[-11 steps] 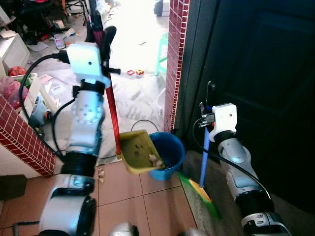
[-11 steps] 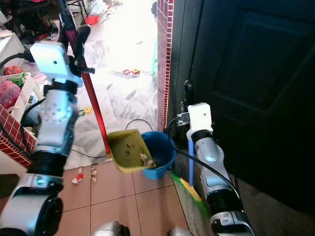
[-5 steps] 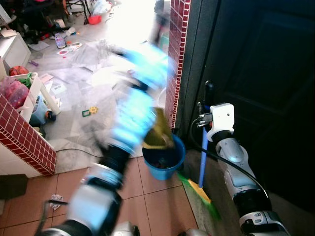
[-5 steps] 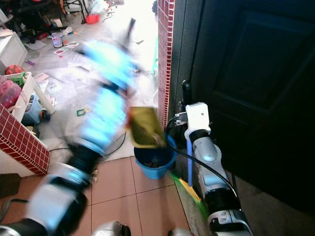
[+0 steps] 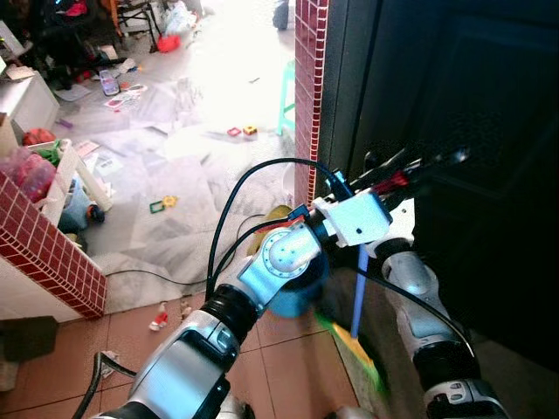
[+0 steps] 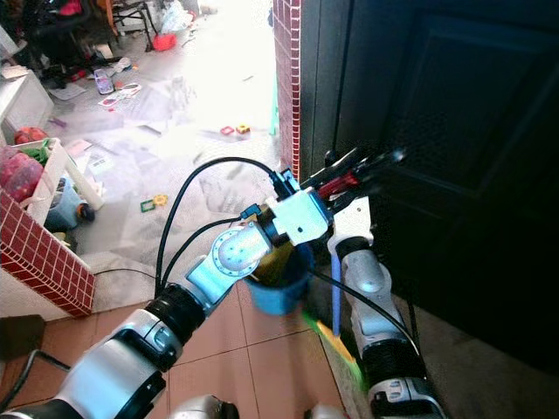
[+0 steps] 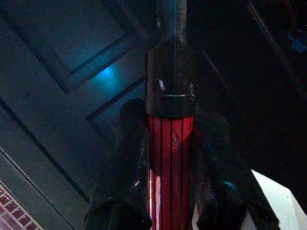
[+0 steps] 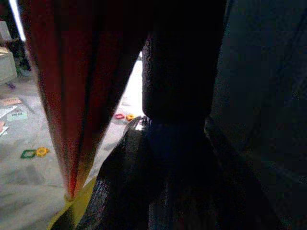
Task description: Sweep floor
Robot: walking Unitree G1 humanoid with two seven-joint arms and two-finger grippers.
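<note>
- Left eye view: the left arm is seen stretched forward and across to the robot's right, over the blue bucket (image 5: 297, 297) that stands on the tiled floor (image 5: 131, 349) beside the red brick pillar (image 5: 313, 87). The left gripper (image 5: 410, 170) is closed on the dustpan's red handle (image 5: 393, 181), whose long axis runs close to level, its black end pointing right toward the dark door (image 5: 472, 131). The yellow dustpan (image 5: 278, 214) is glimpsed at the other end of that handle, behind the wrist and above the bucket. The broom (image 5: 361, 288) is held near upright by the right arm, its blue shaft running down to green and yellow bristles (image 5: 358, 345) on the floor just beside the bucket.
- Right eye view: the same scene is shown; the dustpan pan (image 6: 278, 262) is seen tipped down into the bucket's mouth, partly hidden by the left forearm. The right gripper's fingers are overlapped by the left gripper here.
- Left wrist view: the red ribbed handle with its black end cap (image 7: 170, 81) is clamped between both black fingers (image 7: 127, 167), pointing straight away toward the dark panelled door.
- Right wrist view: the dark broom shaft (image 8: 180, 72) is gripped between the right gripper's fingers (image 8: 120, 182); the red dustpan handle crosses close in front, with a yellow edge at its lower end.
</note>
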